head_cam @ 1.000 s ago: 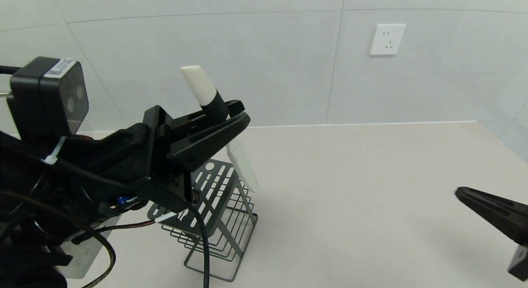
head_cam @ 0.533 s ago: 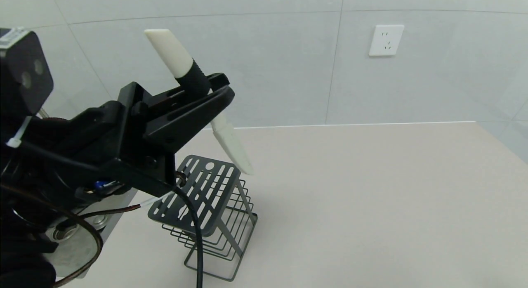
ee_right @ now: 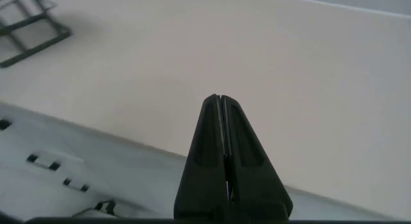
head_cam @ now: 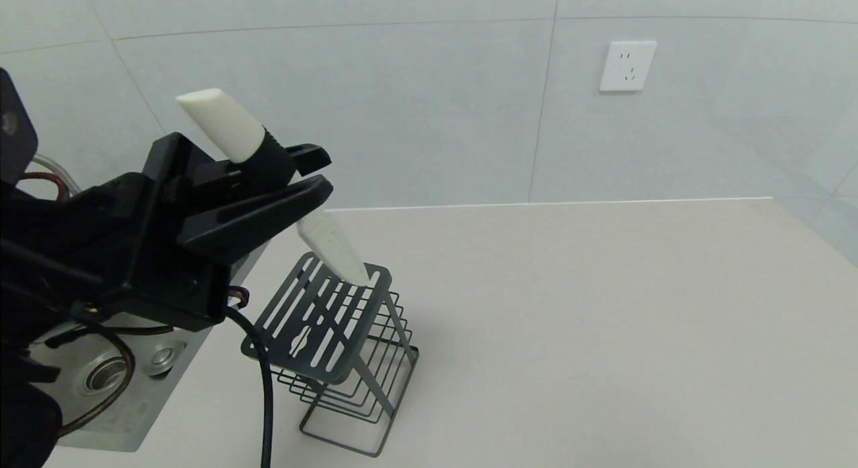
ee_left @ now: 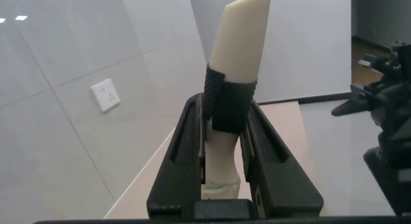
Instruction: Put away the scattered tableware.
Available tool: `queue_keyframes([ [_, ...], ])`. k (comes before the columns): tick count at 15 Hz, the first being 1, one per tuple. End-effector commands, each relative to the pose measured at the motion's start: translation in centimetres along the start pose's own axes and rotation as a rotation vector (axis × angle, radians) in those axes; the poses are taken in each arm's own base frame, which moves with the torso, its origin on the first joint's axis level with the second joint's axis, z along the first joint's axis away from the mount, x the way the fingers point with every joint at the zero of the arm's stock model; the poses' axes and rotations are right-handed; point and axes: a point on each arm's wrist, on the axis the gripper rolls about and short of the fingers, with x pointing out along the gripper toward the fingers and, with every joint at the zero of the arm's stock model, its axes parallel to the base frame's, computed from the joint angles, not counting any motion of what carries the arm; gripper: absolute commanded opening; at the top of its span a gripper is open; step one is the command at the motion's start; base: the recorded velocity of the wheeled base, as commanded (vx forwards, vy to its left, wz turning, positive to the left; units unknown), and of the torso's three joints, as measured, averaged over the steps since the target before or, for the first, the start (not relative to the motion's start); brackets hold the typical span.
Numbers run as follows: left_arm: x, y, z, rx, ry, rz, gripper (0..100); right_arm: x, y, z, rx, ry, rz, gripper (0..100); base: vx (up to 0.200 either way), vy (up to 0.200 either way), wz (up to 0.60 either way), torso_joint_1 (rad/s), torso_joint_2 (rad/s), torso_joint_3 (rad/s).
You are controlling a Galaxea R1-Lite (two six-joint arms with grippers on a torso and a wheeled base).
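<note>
Left end effector (head_cam: 315,176) clamped on white knife (head_cam: 332,248), handle toward 10 o'clock, blade tip at slotted top of wire rack (head_cam: 315,324) on counter (head_cam: 603,320). Right end effector (ee_right: 220,102) fully closed, empty.

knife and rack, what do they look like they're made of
The knife has a matte off-white blade and handle with no metallic shine, so it is likely ceramic or plastic. Its black textured band, where the left pincer clamps it, looks like rubber. The rack is dark grey, a thin slotted plate over thin wire bars, and is probably painted or coated metal.
</note>
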Motion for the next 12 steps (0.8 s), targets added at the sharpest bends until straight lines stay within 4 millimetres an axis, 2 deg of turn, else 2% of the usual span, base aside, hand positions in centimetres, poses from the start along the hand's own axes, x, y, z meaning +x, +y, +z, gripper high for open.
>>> queue_keyframes([
  [1, -0.5, -0.5, -0.5, -0.023, 0.019, 0.006, 0, -0.1, 0.0, 0.0, -0.002, -0.016, -0.02, 0, 0.0, 0.0, 0.0, 0.0, 0.0, 0.0],
  [3, -1.1, -1.3, -1.8, -0.022, 0.057, 0.009, 0, -0.1, 0.0, 0.0, 0.01, -0.027, -0.028, 0, 0.0, 0.0, 0.0, 0.0, 0.0, 0.0],
  [8, -0.7, -0.6, -1.4, 0.043, 0.04, 0.002, 0, -0.1, 0.0, 0.0, 0.014, -0.028, -0.03, 0, 0.0, 0.0, 0.0, 0.0, 0.0, 0.0],
  [10, 0.2, 0.9, -1.6, 0.057, 0.027, 0.003, 0, -0.1, 0.0, 0.0, 0.014, -0.028, -0.03, 0, 0.0, 0.0, 0.0, 0.0, 0.0, 0.0],
  [12, 0.2, 2.3, -2.9, 0.042, 0.05, 0.024, 0, -0.1, 0.0, 0.0, 0.014, -0.028, -0.03, 0, 0.0, 0.0, 0.0, 0.0, 0.0, 0.0],
])
